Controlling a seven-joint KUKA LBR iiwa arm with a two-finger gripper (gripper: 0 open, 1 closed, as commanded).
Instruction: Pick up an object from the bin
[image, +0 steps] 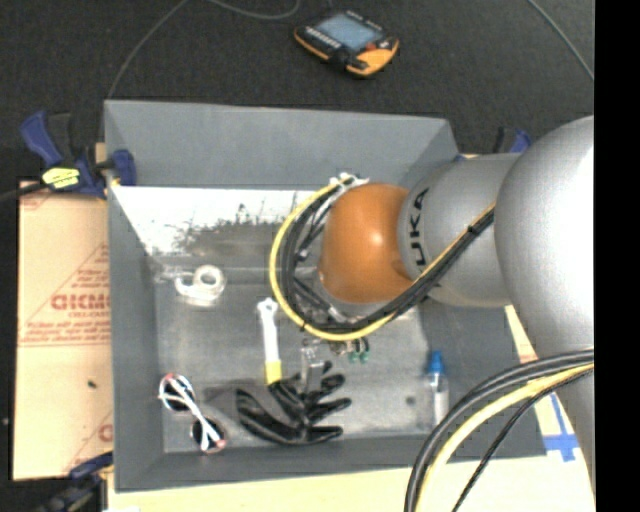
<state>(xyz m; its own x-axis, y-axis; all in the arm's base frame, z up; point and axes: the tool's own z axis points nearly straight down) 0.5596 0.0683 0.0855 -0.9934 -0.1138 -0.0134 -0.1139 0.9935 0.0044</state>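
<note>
My gripper (322, 362) hangs low in the front middle of the bin, under the orange cover. It is just above the upper edge of a black glove (290, 410) that lies spread on the bin floor near the front wall. A white stick-shaped tool with a yellow end (268, 342) lies just left of the gripper, pointing toward the glove. Nothing can be seen held in the gripper.
A clear tape roll (200, 284) sits at the left rear. Red-and-white sunglasses (190, 410) lie in the front left corner. A small clear bottle with a blue cap (437, 386) lies by the right wall. The arm covers the bin's right rear.
</note>
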